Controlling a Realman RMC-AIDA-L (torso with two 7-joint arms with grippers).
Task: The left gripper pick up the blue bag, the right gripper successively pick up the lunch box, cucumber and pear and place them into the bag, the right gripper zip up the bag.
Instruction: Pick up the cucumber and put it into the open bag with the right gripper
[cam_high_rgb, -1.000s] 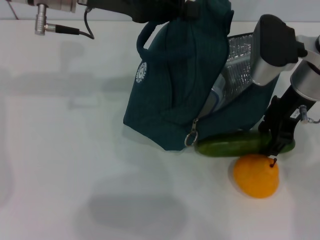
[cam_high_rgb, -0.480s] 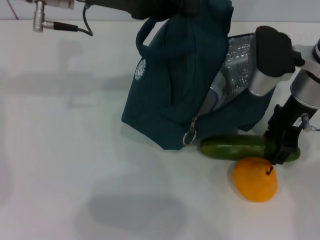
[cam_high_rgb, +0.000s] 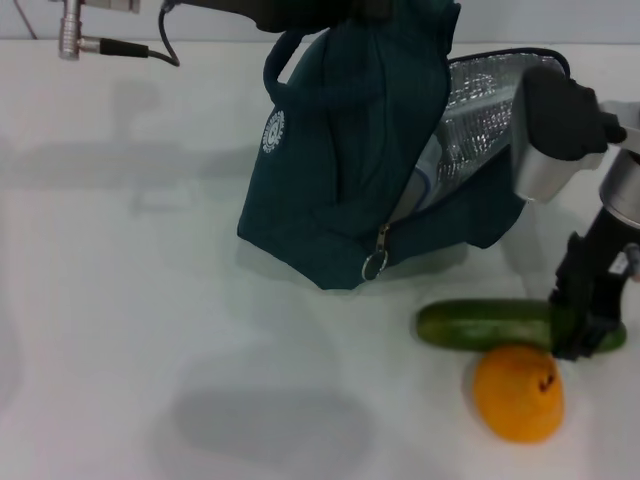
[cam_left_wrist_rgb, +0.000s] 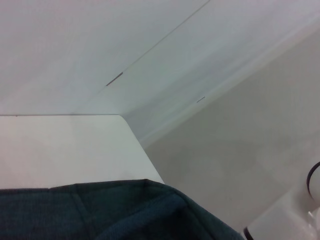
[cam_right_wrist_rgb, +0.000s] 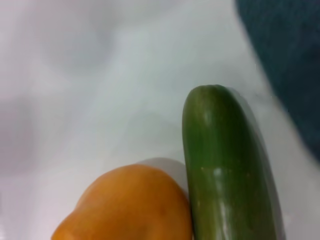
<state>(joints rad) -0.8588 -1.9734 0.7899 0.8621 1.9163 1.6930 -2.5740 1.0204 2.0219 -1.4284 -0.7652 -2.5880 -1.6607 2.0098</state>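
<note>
One blue bag (cam_high_rgb: 340, 170) of ribbed fabric (crinkled silver foil lining showing at its open mouth) hangs by its top from the left gripper (cam_high_rgb: 320, 12), whose fingers cannot be made out. Just beside the bag's lower corner lies one smooth, long cucumber (cam_high_rgb: 490, 325), touching one round orange pear (cam_high_rgb: 518, 392). The right gripper (cam_high_rgb: 580, 330) pinches the cucumber's end farthest from the bag.

Your tabletop (cam_high_rgb: 150, 300) is a plain white surface, faintly glossy, with soft grey shadows lying across it; behind its far edge you see a pale grey wall (cam_high_rgb: 560, 20); in the left wrist view you have a white wall panel (cam_left_wrist_rgb: 75, 50) with a thin seam running through it.
</note>
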